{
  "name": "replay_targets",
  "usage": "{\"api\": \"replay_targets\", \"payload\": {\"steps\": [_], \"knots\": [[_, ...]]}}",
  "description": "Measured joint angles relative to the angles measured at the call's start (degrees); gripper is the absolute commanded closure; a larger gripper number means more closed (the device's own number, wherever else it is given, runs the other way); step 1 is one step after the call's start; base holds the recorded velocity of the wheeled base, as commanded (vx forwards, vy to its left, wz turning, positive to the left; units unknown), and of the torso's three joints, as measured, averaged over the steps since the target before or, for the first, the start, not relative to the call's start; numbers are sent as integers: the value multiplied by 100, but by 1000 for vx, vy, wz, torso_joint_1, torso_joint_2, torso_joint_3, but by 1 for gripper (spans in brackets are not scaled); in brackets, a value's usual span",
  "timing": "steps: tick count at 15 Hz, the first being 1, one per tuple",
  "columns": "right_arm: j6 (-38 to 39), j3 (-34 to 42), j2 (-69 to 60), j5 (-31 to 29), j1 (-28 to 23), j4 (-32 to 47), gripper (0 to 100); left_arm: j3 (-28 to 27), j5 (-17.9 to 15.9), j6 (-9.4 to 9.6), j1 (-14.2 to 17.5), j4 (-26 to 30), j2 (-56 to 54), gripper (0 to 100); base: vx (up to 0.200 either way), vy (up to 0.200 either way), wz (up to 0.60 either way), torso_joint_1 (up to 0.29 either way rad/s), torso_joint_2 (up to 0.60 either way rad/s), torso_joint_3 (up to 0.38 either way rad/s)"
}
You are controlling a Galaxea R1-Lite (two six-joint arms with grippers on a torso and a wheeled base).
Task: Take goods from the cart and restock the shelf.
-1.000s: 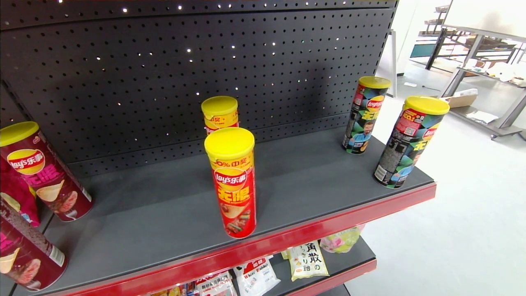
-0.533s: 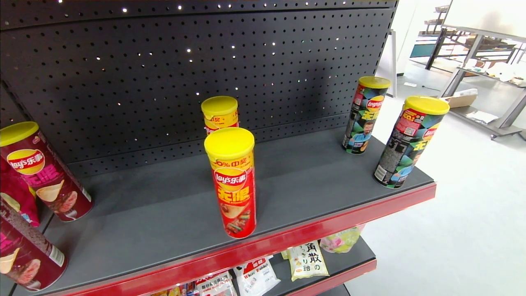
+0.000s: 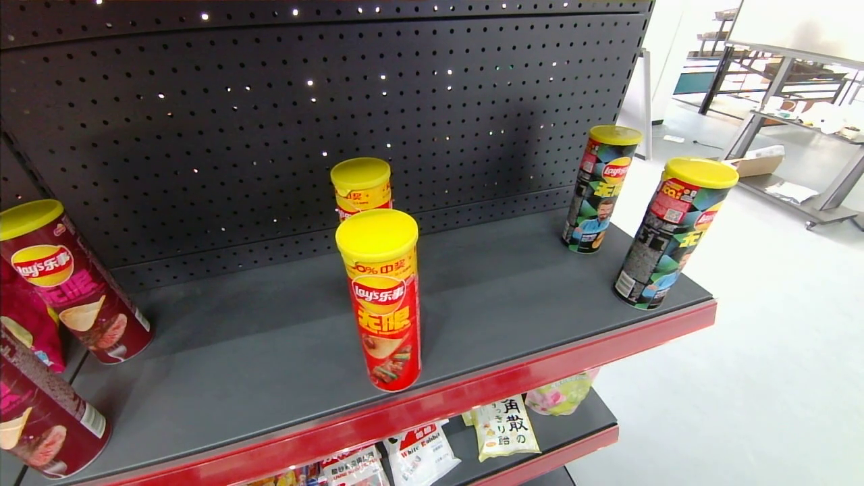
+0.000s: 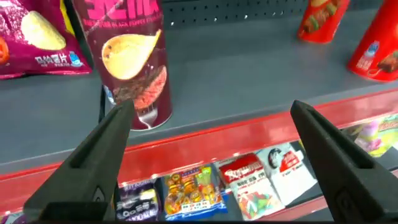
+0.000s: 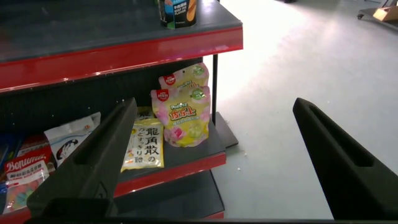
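- Shelf (image 3: 270, 337): grey deck with a red front lip, across the middle of the head view, with a pegboard back panel (image 3: 270, 121) behind it.
- Front red crisp canister (image 3: 381, 304): yellow lid, upright at frame centre, near the lip.
- Rear red crisp canister (image 3: 362, 185): directly behind the first, close to the panel.
- Back patterned canister (image 3: 601, 192) and front patterned canister (image 3: 675, 236): we list both upright at the right, the front one at the shelf's corner.
- Maroon canisters (image 3: 67, 283): two at the left edge.
- Lower shelf (image 3: 597, 417): snack packets (image 3: 503, 425), bottom centre.
- Left claw (image 4: 211, 109): we note it spread wide and empty, facing a maroon canister (image 4: 127, 62) by the lip.
- Right claw (image 5: 214, 102): spread wide and empty, facing a pink-and-green sweet bag (image 5: 183, 109) on the lower shelf.
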Motion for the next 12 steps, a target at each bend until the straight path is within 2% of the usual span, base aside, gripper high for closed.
{"api": "replay_targets", "payload": {"steps": [3,12], "knots": [[0,0,0,0,0,2,0,41,-2,-4,-2,2,0,0,0,0,0,0,0,0],[-11,-2,0,2,2,2,0,48,5,-24,0,0,1,0,0,0,600,4,2,0]]}}
